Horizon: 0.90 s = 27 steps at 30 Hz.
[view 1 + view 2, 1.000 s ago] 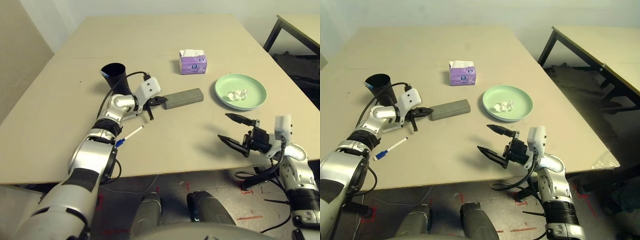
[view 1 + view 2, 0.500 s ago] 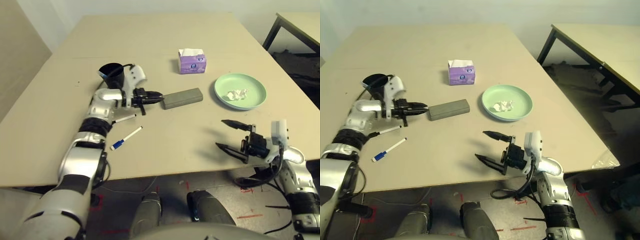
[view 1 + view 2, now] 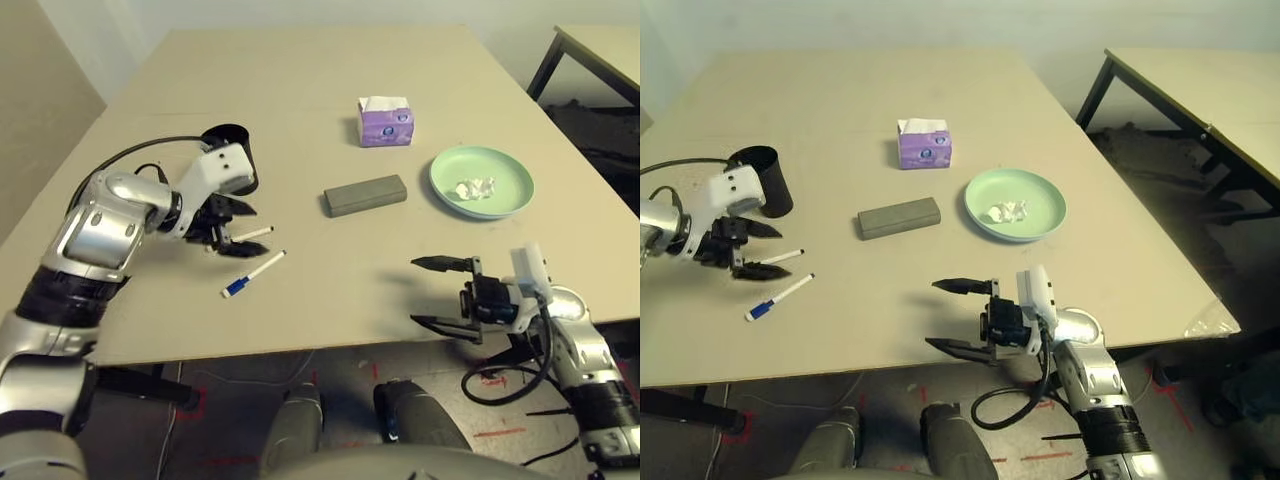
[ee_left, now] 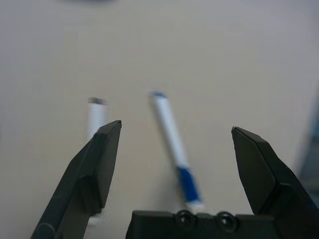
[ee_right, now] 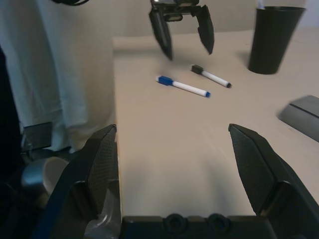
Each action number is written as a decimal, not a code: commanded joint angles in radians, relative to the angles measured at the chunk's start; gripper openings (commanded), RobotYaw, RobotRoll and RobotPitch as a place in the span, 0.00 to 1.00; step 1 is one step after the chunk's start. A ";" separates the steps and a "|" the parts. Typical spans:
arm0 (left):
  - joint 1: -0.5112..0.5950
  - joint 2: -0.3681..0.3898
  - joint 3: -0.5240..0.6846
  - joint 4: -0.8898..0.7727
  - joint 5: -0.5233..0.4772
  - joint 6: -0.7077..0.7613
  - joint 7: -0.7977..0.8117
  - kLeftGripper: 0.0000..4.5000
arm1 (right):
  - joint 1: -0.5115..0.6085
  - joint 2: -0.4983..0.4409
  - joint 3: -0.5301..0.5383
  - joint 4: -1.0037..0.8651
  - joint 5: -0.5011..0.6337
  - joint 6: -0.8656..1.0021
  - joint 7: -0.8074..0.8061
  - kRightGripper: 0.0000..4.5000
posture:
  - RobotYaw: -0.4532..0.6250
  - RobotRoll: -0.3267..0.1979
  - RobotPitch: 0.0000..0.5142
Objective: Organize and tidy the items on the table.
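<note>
on the table (image 3: 330, 90) near its left front edge, just in front of the black cup (image 3: 762, 180), lie two slim white markers, black-cap marker (image 3: 252, 233) and blue-cap marker (image 3: 253, 273). we judge them light, stiff, smooth & prone to roll, so we'd pinch mid-barrel. our left gripper (image 3: 228, 223) hangs spread wide & empty over them; right gripper (image 3: 440, 293) also wide open, holding nothing.

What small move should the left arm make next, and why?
Probably lower the left gripper onto the blue-capped marker and close. Its jaws are open and empty just above that marker, which lies loose on the table beside the black-capped marker. The black cup stands upright close by, a likely place for both.
</note>
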<state>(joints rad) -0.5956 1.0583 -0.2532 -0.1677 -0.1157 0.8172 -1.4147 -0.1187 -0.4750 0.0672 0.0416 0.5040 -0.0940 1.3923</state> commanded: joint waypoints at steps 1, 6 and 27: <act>0.006 0.031 -0.051 -0.038 0.004 0.022 -0.014 1.00 | -0.003 0.001 0.018 -0.018 -0.003 0.015 -0.005 1.00 | 0.37 0.62 0.19; 0.020 0.042 -0.093 0.004 0.033 -0.010 0.008 1.00 | 0.002 -0.004 0.021 -0.007 -0.006 0.007 0.000 1.00 | 0.36 0.62 0.18; 0.090 -0.091 -0.079 0.251 0.060 -0.159 0.110 0.01 | -0.001 -0.021 0.024 -0.048 -0.011 0.031 -0.044 1.00 | 0.35 0.62 0.17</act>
<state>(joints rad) -0.5135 0.9789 -0.3372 0.0758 -0.0503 0.6680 -1.3121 -0.1194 -0.4861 0.0865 0.0069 0.5020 -0.0673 1.3494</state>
